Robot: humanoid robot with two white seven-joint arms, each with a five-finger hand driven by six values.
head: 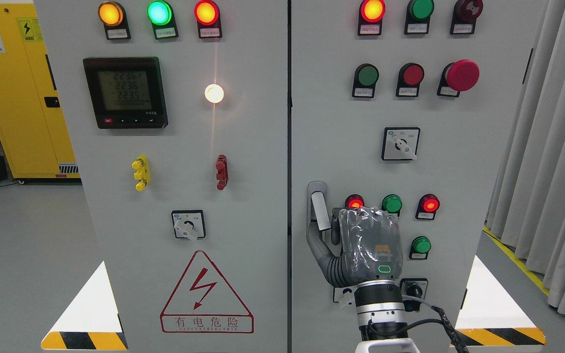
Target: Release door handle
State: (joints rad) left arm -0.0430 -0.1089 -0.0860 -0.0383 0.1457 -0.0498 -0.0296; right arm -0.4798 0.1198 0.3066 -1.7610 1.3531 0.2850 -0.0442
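A: Which hand's up, and what's it doing?

B: Right hand (368, 247), arm coming in from the bottom edge, right of middle. It's wrapped in a grey cover, back of the hand toward the camera. Thumb (318, 247) is spread out to the left and reaches up to the lower end of the door handle (318, 208).

A: Clamped on it?

B: Can't tell for sure. Thumb tip looks to be touching the handle's underside, and one dark fingertip sits just right of the handle, but the other fingers are hidden behind the hand (so no clear view of a wrap). Thumb and fingers look apart rather than squeezed shut.

A: Handle itself, where & which way?

B: On the right cabinet door (459, 171), near its left edge, just right of the seam betw. the two doors. Long axis vertical: a grey lever on a rounded plate, standing upright, free end down near the thumb.

A: Anything close by?

B: Red lamp (354, 201) and green lamp (391, 203) just above the hand, another green button (421, 245) to its right. Left door has a meter (125, 92) and a red warning triangle (206, 293).
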